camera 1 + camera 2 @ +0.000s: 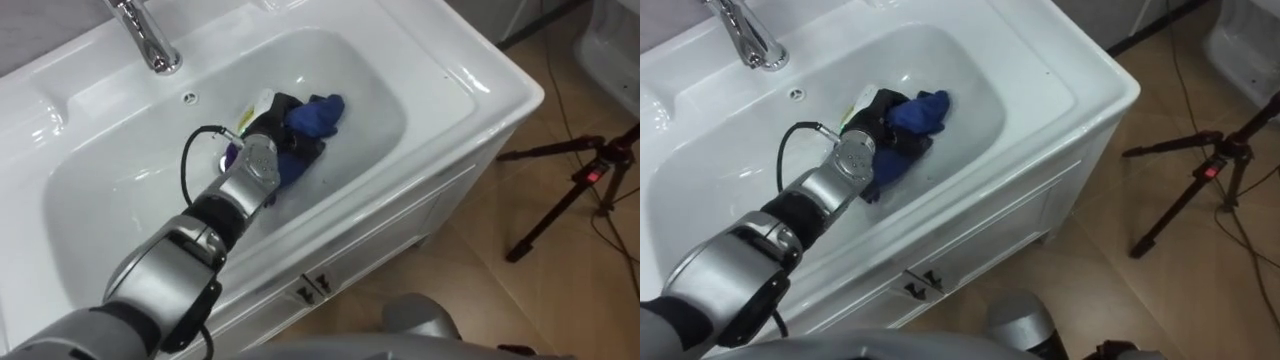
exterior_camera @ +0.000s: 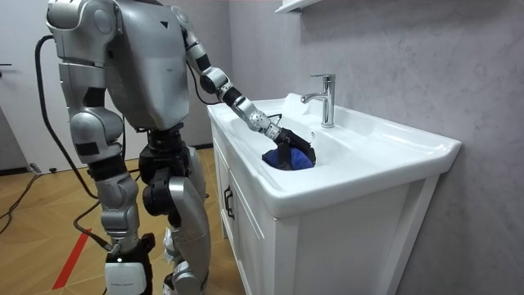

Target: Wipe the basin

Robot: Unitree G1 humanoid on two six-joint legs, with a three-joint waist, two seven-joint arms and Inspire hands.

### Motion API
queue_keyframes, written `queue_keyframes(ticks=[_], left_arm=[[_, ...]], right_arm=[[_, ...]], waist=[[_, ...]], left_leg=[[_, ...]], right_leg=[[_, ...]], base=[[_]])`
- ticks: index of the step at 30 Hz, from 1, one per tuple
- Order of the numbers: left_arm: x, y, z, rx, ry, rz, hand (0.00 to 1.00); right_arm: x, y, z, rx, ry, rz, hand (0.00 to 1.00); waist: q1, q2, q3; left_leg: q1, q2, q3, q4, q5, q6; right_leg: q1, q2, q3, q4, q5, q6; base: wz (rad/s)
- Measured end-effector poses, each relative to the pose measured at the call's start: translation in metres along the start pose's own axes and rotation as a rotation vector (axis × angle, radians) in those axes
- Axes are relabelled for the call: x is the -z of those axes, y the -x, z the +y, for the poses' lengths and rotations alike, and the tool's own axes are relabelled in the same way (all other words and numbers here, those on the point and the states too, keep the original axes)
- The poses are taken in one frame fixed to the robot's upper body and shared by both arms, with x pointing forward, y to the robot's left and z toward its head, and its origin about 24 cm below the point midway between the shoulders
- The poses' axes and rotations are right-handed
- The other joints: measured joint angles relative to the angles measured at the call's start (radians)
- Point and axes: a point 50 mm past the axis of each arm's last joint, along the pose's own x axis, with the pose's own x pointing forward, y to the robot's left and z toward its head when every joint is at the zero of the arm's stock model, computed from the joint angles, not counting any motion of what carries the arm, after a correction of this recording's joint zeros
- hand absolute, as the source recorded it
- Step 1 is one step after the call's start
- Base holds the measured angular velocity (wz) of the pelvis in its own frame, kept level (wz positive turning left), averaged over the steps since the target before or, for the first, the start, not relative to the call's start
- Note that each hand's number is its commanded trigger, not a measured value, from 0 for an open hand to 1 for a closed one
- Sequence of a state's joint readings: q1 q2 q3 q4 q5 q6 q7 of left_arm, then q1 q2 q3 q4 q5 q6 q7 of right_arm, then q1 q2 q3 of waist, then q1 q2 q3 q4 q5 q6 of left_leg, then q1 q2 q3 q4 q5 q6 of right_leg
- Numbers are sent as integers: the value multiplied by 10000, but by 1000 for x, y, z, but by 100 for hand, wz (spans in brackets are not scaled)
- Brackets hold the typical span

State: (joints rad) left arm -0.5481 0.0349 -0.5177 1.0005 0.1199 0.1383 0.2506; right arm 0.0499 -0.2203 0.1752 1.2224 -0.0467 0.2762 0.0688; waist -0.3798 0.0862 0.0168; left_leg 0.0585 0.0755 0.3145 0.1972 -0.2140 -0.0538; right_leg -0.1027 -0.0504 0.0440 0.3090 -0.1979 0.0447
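A white basin (image 1: 470, 85) is set in a white vanity, and I stand in front of it. My left arm reaches down into the bowl from the lower left. My left hand (image 1: 282, 128) is dark, and its fingers are curled on a blue cloth (image 1: 320, 115). The cloth lies bunched against the bowl's bottom, just right of the middle. In the room view the same left hand (image 2: 285, 143) rests on the blue cloth (image 2: 298, 162) inside the bowl. A small pale yellow-white piece shows at the hand's far side. Part of the fingers is hidden under the cloth.
A chrome faucet (image 1: 150, 40) stands at the basin's back edge, with an overflow hole (image 1: 189, 97) below it. Cabinet doors with dark handles (image 1: 312, 288) face me under the rim. A black tripod (image 1: 570, 190) stands on the wooden floor to the right.
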Motion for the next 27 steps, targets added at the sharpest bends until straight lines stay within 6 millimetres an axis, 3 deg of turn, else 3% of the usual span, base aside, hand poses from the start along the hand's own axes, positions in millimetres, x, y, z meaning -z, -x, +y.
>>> queue_keyframes(ticks=[4, 7, 12, 20, 25, 27], left_arm=[[-4, 0, 0, 18, 46, -169, 100], [-6, 0, -1, 159, 51, -279, 100], [-21, 2, -3, 292, -183, -878, 100], [-23, 2, -3, 393, -234, -972, 100], [-26, 3, -3, 200, -2011, -1408, 100], [-26, 2, 1, -86, -3157, -1631, 100]], right_arm=[[-2, 0, -5, 112, 15, -71, 0], [-3, 1, -8, 206, 6, -110, 0], [-9, 2, -11, 302, -170, -429, 0], [-13, 2, -13, 333, -382, -616, 0], [-8, 1, -12, 155, -376, -401, 0], [-4, 1, -10, 47, -569, -296, 0]], waist=[[-1, 250, 87], [-2, 348, 67], [31, 355, 62], [10, 356, 60], [10, 317, 87], [14, 216, 158]], left_leg=[[-42, 0, -2, 1, 0, 1], [-95, 1, -20, 5, 1, 2], [-184, -7, -24, 12, 1, 2], [-215, -2, -155, 6, 1, 2], [-64, -3, -140, -22, 1, 2], [59, -5, -126, -63, 1, 2]], right_leg=[[-32, -1, -6, -9, -1, 2], [-53, -5, -19, -38, -3, 3], [-152, -21, -36, -14, -5, 8], [-125, -33, -155, -13, -6, 6], [50, -33, -135, -41, -6, 5], [124, -23, -104, -24, -12, 2]], base=[[0], [1], [1], [4], [0], [-5]])
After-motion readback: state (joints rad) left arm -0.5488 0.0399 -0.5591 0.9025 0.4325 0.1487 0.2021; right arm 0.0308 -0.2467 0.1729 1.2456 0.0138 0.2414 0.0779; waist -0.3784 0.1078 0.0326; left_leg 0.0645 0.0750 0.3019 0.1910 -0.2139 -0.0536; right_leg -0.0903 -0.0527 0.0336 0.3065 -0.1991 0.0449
